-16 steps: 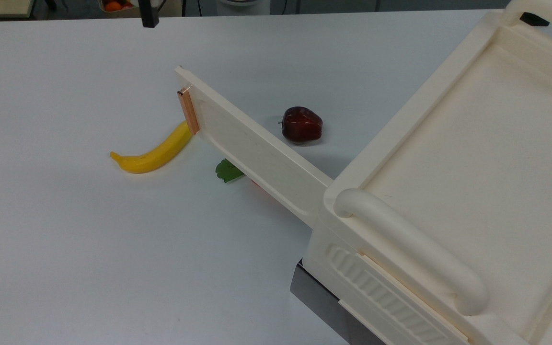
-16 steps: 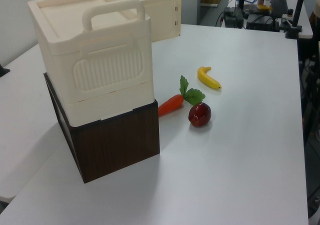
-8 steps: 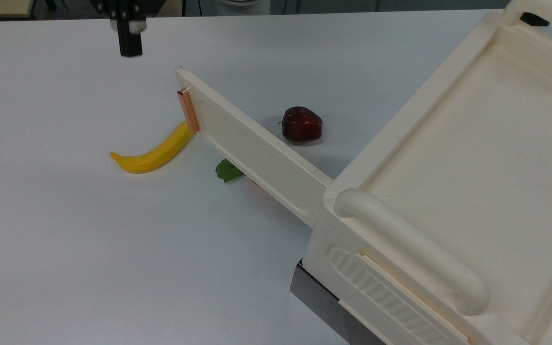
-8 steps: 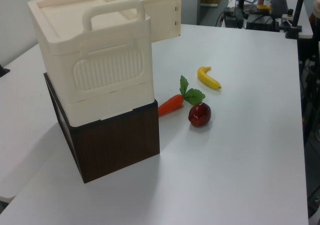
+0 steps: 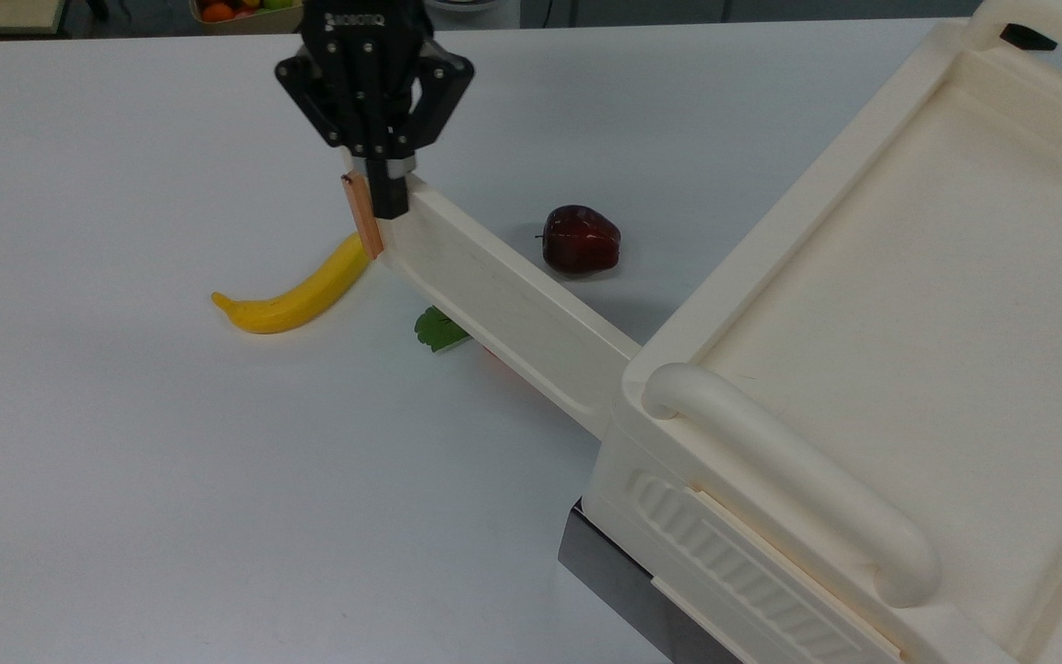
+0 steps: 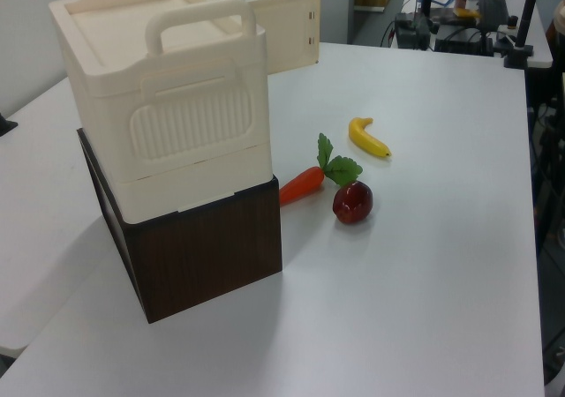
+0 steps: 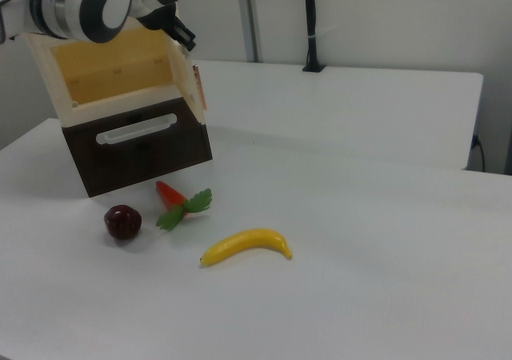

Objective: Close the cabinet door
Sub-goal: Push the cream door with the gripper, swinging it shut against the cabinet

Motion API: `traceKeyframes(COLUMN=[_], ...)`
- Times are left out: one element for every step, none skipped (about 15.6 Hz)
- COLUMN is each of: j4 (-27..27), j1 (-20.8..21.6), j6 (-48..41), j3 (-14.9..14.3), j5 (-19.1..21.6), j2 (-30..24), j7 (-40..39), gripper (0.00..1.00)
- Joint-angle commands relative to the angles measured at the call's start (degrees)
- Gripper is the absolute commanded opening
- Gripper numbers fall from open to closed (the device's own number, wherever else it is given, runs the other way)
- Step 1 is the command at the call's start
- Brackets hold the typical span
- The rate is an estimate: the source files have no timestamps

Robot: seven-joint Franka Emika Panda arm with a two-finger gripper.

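Top view, gripper (image 5: 387, 198) at open cabinet door (image 5: 494, 295) tip, jaws' spread unclear, right view, cabinet (image 7: 120, 80) interior.

The top view looked down from above the cabinet (image 5: 909, 304), close, along its open cabinet door (image 5: 494, 286). The left view stood farther back, facing the cabinet's ribbed front. The right view faced its open interior from across the table (image 7: 360, 216). All shared the banana (image 5: 296, 290)

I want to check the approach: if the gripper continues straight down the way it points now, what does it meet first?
Most likely the cabinet door: the gripper hangs right at its free end, by the copper strip. Whether they already touch is unclear.
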Motion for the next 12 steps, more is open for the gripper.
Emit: traceKeyframes(j4=[-1.30,-1.39,-1.39,-1.39,-1.39,-1.39,-1.39,-1.39,-1.30,-1.22,-1.13,-1.13], j1=[3.05,3.84,4.37,5.16,6.12,7.09,8.14,9.02,9.82,11.39,12.71,14.03], j6=[0.34,0.17,0.08,0.08,-0.10,-0.10,-0.10,-0.10,-0.01,-0.01,-0.01,-0.10], j3=[-0.25,-0.25,-0.25,-0.25,-0.25,-0.25,-0.25,-0.25,-0.25,-0.25,-0.25,-0.25], j5=[0.91,0.91,0.83,0.82,0.91,0.91,0.91,0.91,0.91,0.91,0.83,0.30], j2=[-0.67,-0.67,-0.67,-0.67,-0.75,-0.84,-0.84,-0.93,-0.93,-1.10,-1.45,-1.72], j7=[1.21,2.78,4.37,5.43,5.96,6.75,7.89,8.94,9.82,10.96,12.37,13.77], gripper=[0.00,0.00,0.00,0.00,0.00,0.00,0.00,0.00,0.00,0.00,0.00,0.00])
